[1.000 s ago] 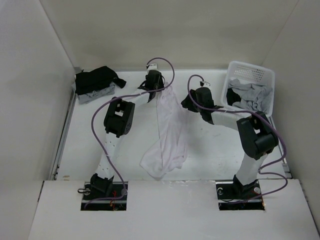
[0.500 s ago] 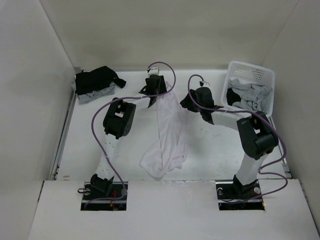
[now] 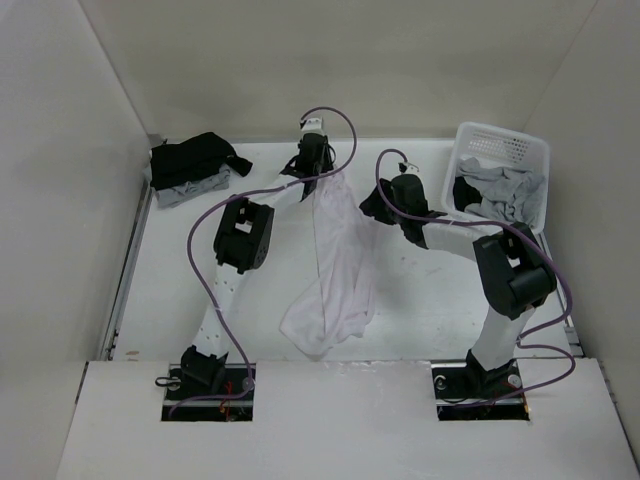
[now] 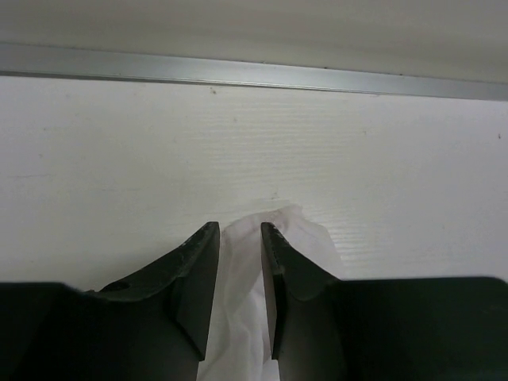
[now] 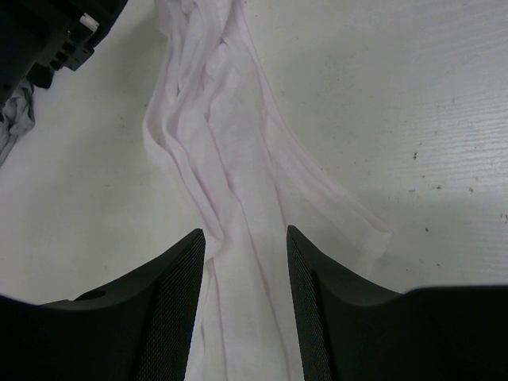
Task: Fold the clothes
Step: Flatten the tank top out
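Reaching further toward the back wall than a second ago, the left hand (image 3: 318, 166) has moved a little that way, while the white tank top (image 3: 335, 270) lies where it was. The right arm and the rest of the scene match the earlier frames.

From above, the tank top runs in a long band down the middle of the worktop (image 3: 180, 270), narrow at the far end by the left hand and widening into a loose, crumpled heap near the arm bases. The right hand (image 3: 372, 206) sits just beside the band's right edge. A black garment (image 3: 190, 155) lies piled on a grey one (image 3: 185, 190) in the far left corner. Grey clothes (image 3: 495, 190) fill the white lattice basket (image 3: 500, 132) at the far right.

On the left wrist camera, the left hand (image 4: 240, 228) has its fingers (image 4: 198, 270) close together with a slim gap, and a bunched end of the tank top (image 4: 298, 226) lies in and beyond that gap. Whether they actually pinch it I cannot tell. A metal rail (image 4: 238, 73) crosses the worktop's far edge.

On the right wrist camera, the right hand (image 5: 242, 232) is spread, its fingers (image 5: 178, 302) standing either side of the tank top (image 5: 230, 159), which lies creased on the worktop (image 5: 397, 95).
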`<control>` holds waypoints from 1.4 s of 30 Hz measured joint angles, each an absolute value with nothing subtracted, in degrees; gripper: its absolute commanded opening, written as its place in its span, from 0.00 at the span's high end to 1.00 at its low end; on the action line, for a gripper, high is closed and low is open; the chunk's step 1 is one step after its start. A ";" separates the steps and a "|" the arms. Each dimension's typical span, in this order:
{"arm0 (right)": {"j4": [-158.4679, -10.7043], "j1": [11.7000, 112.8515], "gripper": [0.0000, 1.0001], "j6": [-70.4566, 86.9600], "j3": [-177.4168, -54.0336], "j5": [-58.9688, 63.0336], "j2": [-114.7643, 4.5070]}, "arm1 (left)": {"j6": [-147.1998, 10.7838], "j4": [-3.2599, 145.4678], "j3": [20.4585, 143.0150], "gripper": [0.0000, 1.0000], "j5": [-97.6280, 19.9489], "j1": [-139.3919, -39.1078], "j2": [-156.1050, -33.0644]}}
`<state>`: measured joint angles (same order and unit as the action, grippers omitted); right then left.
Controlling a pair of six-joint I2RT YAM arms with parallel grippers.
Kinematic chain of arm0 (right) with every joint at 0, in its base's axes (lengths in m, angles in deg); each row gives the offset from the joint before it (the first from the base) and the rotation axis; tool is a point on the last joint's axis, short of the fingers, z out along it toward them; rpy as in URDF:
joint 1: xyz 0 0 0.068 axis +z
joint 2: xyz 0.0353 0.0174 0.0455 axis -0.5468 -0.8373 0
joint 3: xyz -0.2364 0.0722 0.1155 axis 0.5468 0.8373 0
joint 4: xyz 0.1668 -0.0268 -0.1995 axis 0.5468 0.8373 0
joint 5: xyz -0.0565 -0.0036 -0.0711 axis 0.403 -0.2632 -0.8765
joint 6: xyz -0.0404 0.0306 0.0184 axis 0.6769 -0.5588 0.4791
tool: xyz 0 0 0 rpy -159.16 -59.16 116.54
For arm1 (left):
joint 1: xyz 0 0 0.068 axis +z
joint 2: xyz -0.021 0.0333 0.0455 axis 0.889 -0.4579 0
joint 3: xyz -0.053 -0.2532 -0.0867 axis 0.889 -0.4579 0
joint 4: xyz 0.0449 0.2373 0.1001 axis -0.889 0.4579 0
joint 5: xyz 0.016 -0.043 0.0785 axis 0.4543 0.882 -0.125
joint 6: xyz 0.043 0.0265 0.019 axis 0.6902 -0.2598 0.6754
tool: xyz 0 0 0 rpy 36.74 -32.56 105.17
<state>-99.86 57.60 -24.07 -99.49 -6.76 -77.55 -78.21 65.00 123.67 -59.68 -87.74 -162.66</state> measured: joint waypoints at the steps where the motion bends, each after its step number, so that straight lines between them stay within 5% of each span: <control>1: -99.86 57.60 0.49 -24.18 -99.49 -6.67 -77.55 | -78.17 65.00 123.30 0.68 -59.50 -87.61 -162.66; 4: -99.86 57.60 0.49 -24.22 -99.49 -6.62 -77.55 | -78.17 63.21 120.24 0.50 -58.96 -87.42 -162.53; 10: -99.90 57.60 0.49 -24.27 -99.51 -6.21 -78.03 | -79.15 60.56 116.92 0.43 -56.99 -87.31 -162.31; 21: -100.08 57.60 0.49 -24.27 -99.51 -5.75 -79.26 | -82.15 59.30 115.50 0.89 -55.44 -87.81 -162.24; 30: -100.45 57.20 0.46 -24.72 -101.43 -5.73 -82.14 | -81.91 60.02 109.75 0.91 -57.25 -88.86 -156.08; 42: -100.65 54.97 0.42 -25.27 -109.15 -4.09 -85.90 | -84.86 49.92 78.73 0.93 -57.73 -90.52 -118.03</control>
